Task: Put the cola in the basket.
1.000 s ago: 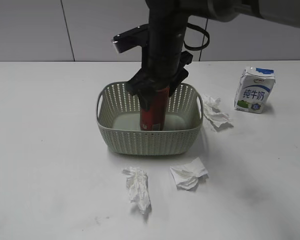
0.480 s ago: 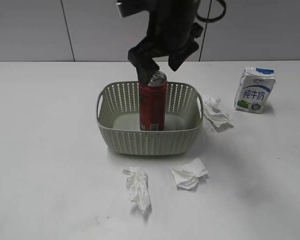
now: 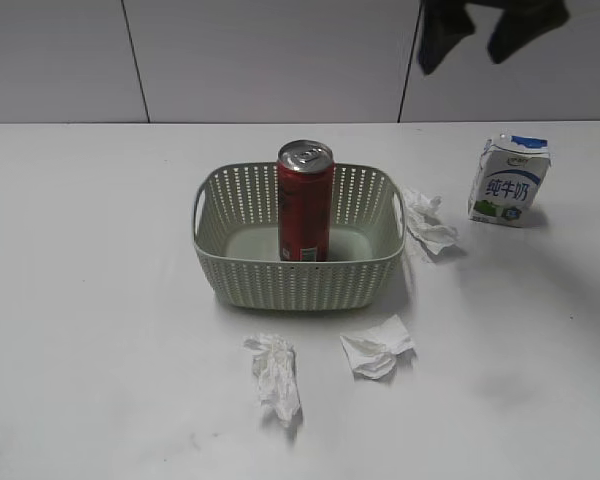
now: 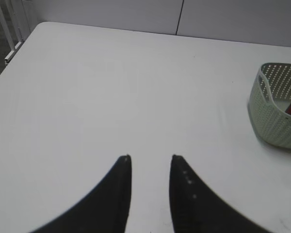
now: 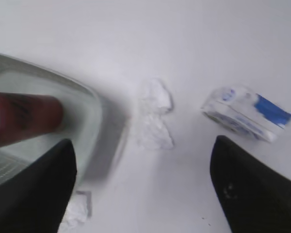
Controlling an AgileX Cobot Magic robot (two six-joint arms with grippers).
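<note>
The can (image 3: 305,201) is standing upright inside the basket (image 3: 242,280), on its floor near the front wall, with its silver top showing above the rim. Nothing is touching it. By the look of it the placing itself is done, and the step in hand is judged to be the retreat of the right arm.

The right gripper (image 3: 492,30) is being held high, well above and to the right of the can, and its jaws are spread wide with nothing between them; in the right wrist view the can (image 5: 24,119) is lying to the left of the jaws, while a tissue (image 5: 154,116) and the carton (image 5: 247,114) are seen in the gap below them.

To do this well, the gripper is best kept high and carried clear of the can's top, so that the tall slim can is not being clipped and tipped.

The left gripper (image 4: 150,160) is parked over bare table, jaws narrowly parted and empty, the basket (image 4: 276,121) well off to their right.
</note>
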